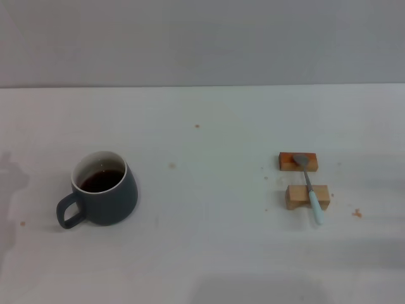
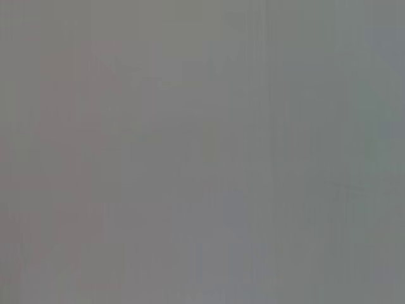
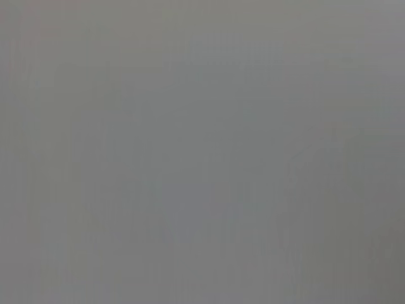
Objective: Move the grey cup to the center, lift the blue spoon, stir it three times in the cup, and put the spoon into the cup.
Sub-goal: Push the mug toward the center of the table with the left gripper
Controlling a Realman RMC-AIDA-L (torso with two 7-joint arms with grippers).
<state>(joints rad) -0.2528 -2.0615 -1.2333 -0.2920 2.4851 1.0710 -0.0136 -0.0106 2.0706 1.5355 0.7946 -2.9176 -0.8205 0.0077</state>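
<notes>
Sitting upright on the robot's left side of the white surface [image 1: 202, 253], the grey cup [image 1: 101, 189] is a rounded, dark blue-grey mug with a white inner wall, dark brown liquid inside, and a single loop handle turned toward the near left. Well apart from it, on the right side, the blue spoon [image 1: 310, 185] lies bridged across two small wooden blocks: its grey metal bowl rests on the far, reddish-brown block [image 1: 298, 162], its neck spans the gap, and its pale light-blue handle crosses the near, lighter block [image 1: 307, 197] and pokes past it toward the robot. A few small brownish specks dot the surface. Neither end effector appears in the head view, and both wrist views show only a flat grey field, so their opening cannot be told.
</notes>
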